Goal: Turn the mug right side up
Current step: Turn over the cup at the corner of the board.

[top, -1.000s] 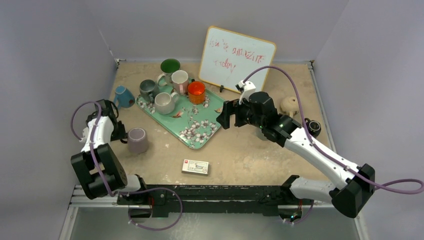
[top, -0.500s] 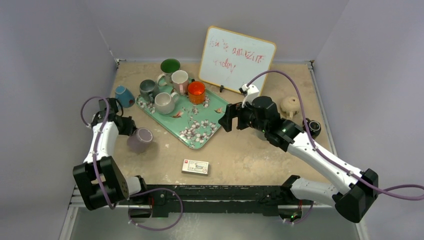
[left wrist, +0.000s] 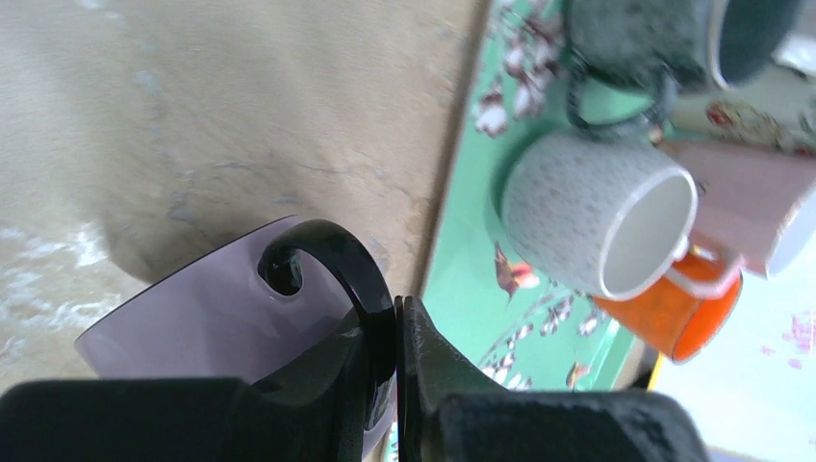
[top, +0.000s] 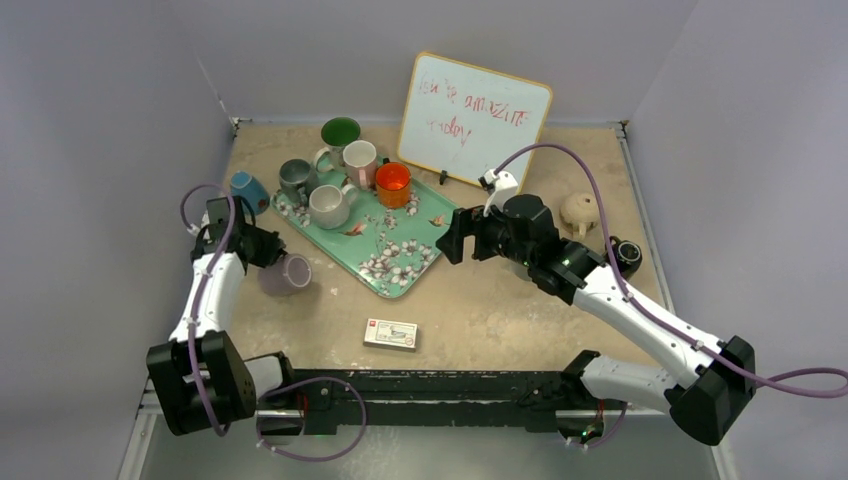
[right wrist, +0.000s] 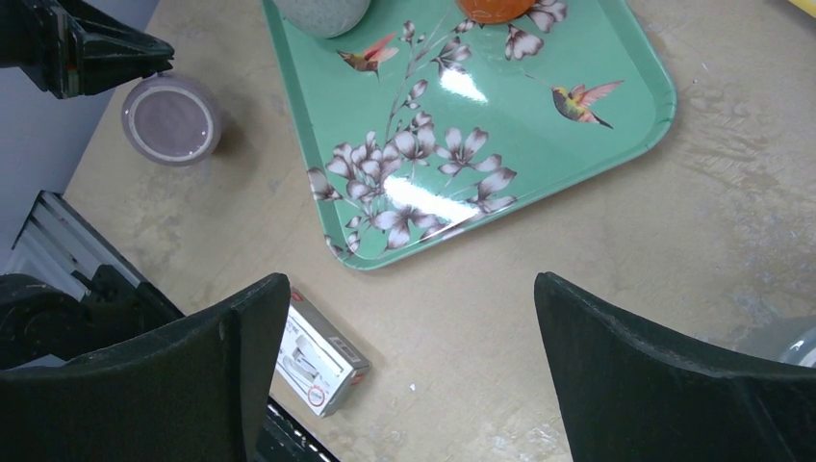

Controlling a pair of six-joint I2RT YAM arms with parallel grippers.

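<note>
Pinching, with the left gripper (left wrist: 396, 318), the thin black loop handle (left wrist: 327, 255) of the mauve glazed ceramic mug (top: 285, 274), jaws drawn almost together on it. Holding that mug tipped on its side just under the fingertips, base turned away from the arm; failing to show whether it is touching the table. Probably risking a swing about so narrow a pinch, letting the mug twist or slip free mid-turn. Risking also a knock on the green flower-printed rectangular tray (top: 400, 268), its rim lying just beyond the fingertips. Holding the right gripper (top: 452, 235) spread wide and empty, the tray's corner below it, the mug well apart.
</note>
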